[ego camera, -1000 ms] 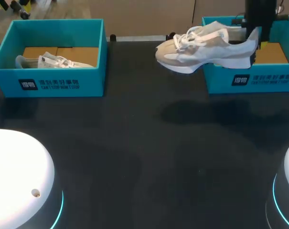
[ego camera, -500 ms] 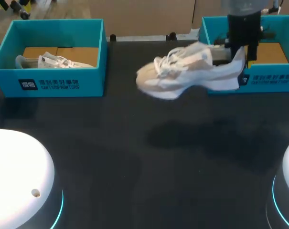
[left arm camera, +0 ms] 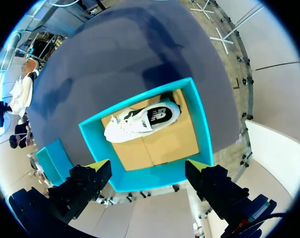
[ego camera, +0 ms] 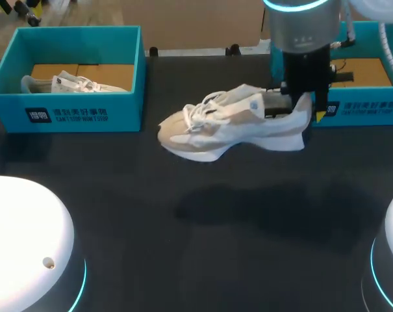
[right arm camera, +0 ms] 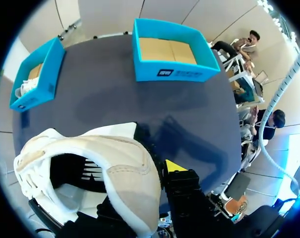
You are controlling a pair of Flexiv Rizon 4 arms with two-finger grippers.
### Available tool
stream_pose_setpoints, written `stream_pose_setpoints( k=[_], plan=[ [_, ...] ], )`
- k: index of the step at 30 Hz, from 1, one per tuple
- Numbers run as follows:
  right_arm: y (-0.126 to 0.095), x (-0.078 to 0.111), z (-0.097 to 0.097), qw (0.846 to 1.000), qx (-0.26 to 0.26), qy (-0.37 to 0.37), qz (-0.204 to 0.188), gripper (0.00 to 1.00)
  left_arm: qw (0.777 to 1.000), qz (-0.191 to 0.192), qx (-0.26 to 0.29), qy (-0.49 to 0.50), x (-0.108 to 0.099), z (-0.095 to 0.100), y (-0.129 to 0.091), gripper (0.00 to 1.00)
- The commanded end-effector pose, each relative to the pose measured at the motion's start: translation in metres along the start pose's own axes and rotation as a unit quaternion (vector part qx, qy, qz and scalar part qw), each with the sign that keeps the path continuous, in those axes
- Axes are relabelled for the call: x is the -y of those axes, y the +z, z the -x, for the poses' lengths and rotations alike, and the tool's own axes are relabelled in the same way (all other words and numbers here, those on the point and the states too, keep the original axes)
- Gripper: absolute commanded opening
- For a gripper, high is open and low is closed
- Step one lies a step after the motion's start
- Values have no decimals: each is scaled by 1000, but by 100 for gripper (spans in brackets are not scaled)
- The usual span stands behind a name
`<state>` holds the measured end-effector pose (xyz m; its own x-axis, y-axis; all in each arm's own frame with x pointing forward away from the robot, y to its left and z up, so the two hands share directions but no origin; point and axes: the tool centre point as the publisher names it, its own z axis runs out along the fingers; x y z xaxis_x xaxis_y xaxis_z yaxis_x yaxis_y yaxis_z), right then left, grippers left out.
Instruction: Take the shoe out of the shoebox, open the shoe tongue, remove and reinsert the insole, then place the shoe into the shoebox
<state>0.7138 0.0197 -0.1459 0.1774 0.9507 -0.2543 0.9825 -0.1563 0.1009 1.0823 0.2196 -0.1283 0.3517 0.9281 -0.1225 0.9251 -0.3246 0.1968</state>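
Taking the shoe [ego camera: 228, 127] out is all but done: the right jaws are clenched on the heel of the shoe, which hangs above the desk [ego camera: 196, 260] just in front of its shoebox [ego camera: 365, 107] (toe toward the other box [ego camera: 86, 116]). The left jaws hang released over that other box. Next, I judge, the shoe wants setting down on the desk, sole flat, so the tongue can be opened.

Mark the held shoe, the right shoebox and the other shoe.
held shoe [ego camera: 234, 127]: head view, side panel.
right shoebox [ego camera: 365, 110]: head view, front wall.
other shoe [left arm camera: 140, 121]: left wrist view, midfoot.
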Motion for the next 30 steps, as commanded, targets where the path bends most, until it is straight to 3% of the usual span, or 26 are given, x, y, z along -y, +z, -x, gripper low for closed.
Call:
stream_pose_setpoints(
  k=[1,12,30],
  plan=[
    [-4,16,-8,1000,6,-1,12,0,1000,0,-1,0,1,0,0,100],
    [3,49,-17,1000,-2,13,-9,0,1000,0,-1,0,1,0,0,100],
    [3,49,-17,1000,-2,13,-9,0,1000,0,-1,0,1,0,0,100]
  ],
)
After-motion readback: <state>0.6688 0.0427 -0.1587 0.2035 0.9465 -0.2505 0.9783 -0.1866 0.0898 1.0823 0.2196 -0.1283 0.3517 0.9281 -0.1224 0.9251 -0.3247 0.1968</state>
